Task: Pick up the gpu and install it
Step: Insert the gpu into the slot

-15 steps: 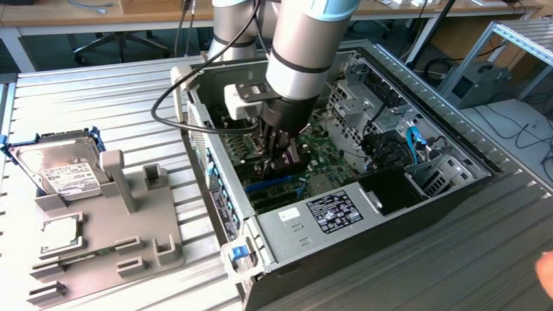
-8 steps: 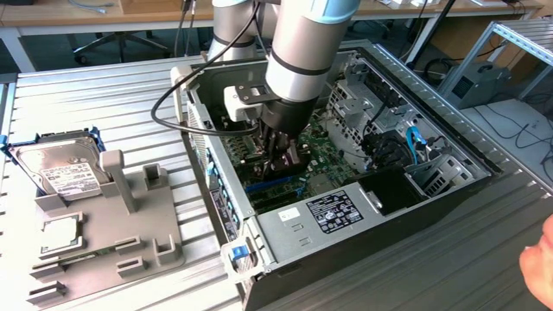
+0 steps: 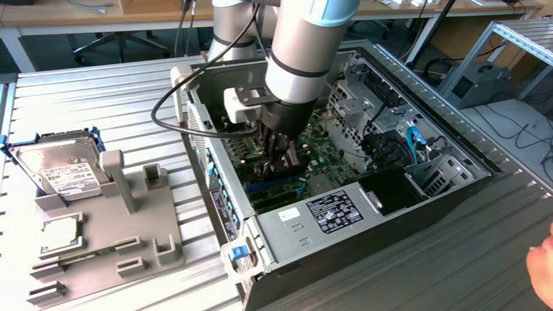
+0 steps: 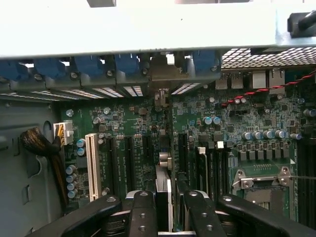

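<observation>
Claw (image 4: 164, 210) clamped on gpu (image 4: 163, 190) edge-on over motherboard (image 4: 128, 148), card mostly hidden, inside case (image 3: 449, 194)

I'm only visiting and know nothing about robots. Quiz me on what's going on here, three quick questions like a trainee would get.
1. True or false: the gripper is shut on the gpu.
2. Fill in: in the exterior view, the hard drive lies to the computer case's ____.
3. Where is the gripper? A) down inside the open computer case B) above the hard drive C) raised high above everything.
Key: 1 true; 2 left; 3 A.
</observation>
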`<state>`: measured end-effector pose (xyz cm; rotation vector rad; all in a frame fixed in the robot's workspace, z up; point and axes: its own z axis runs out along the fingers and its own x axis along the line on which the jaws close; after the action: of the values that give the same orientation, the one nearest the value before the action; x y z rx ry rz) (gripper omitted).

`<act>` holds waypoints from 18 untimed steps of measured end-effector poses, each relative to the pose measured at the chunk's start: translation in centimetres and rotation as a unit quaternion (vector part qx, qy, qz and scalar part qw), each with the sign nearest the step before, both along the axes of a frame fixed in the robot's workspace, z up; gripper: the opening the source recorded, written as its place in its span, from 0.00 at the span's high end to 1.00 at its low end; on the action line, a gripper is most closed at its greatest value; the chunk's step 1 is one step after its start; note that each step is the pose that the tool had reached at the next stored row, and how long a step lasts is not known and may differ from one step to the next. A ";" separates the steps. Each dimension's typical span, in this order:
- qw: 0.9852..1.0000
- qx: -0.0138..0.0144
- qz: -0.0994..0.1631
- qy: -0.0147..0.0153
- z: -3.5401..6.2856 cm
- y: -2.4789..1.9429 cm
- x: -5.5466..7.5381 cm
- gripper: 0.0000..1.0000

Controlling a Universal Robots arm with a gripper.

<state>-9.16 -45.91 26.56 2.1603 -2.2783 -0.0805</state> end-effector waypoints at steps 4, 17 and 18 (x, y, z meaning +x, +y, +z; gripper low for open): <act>1.000 0.000 0.000 0.000 -0.26 0.00 0.0 0.73; 1.000 0.000 0.001 0.000 -0.67 0.00 0.0 0.73; 1.000 0.000 0.001 0.000 -0.62 0.00 0.0 0.73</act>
<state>-9.16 -45.90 25.94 2.1635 -2.2760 -0.0808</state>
